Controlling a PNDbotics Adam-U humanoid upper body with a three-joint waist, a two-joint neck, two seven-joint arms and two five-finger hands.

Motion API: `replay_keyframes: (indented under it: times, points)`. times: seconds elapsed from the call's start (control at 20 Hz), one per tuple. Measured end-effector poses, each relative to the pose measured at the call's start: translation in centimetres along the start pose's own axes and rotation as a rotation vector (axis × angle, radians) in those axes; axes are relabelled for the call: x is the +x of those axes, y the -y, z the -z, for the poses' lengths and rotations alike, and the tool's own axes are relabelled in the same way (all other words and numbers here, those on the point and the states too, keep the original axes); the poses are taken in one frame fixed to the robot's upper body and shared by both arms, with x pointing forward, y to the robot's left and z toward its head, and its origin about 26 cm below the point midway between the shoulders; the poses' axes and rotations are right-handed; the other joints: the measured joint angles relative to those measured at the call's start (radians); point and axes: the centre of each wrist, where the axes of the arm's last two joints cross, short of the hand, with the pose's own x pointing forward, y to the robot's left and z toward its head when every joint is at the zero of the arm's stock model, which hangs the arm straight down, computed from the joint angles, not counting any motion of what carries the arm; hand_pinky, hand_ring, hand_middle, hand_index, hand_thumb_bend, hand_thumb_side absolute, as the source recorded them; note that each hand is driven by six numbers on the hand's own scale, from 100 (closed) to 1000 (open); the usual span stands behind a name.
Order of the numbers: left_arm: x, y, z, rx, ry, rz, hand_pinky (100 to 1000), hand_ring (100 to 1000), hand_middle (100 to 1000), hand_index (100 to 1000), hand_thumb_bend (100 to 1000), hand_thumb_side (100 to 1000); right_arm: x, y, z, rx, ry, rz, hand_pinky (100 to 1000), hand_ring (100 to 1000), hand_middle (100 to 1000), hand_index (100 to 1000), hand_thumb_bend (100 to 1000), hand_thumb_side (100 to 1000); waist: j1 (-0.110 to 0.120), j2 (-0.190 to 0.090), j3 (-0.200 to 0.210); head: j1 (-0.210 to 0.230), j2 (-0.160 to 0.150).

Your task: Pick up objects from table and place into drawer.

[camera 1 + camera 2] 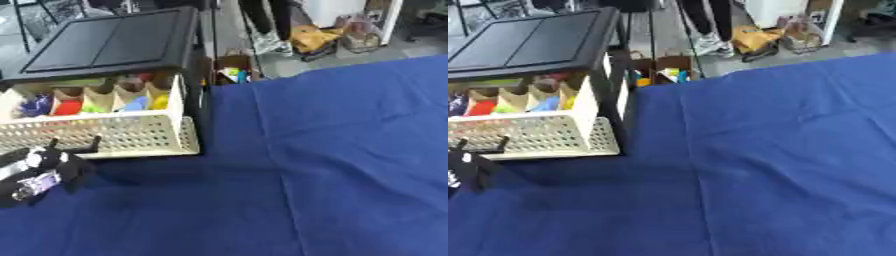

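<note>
Your left hand (39, 172) sits at the table's (350, 165) left edge, fingers indistinct; clear the open drawer's (105, 135) front wall before releasing.

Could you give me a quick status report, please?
Left robot hand at drawer front, holding a clear, purple-tinted plastic item. Right robot hand out of view. Drawer open, coloured items inside. Blue cloth bare.

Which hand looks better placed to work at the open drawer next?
Left, probably. The black left hand sits just in front of the pulled-out cream perforated drawer on the blue tablecloth; the right hand shows in neither view.
</note>
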Motion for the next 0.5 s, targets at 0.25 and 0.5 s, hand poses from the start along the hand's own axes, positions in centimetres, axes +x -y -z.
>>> replay_keyframes:
  times: [0.25, 0.5]
  points:
    - [-0.24, -0.10, 0.01, 0.005, -0.004, -0.003, 223, 576, 658, 804, 100, 1000, -0.01, -0.05, -0.05, -0.001, -0.003, 0.002, 710, 718, 551, 654, 100, 869, 0.000, 0.001, 0.000, 0.001, -0.003]
    - [-0.51, -0.30, 0.04, 0.023, -0.003, -0.010, 218, 574, 658, 804, 100, 1000, -0.02, -0.08, -0.08, -0.001, -0.004, 0.004, 710, 717, 549, 653, 100, 869, 0.000, 0.005, -0.006, 0.004, -0.004]
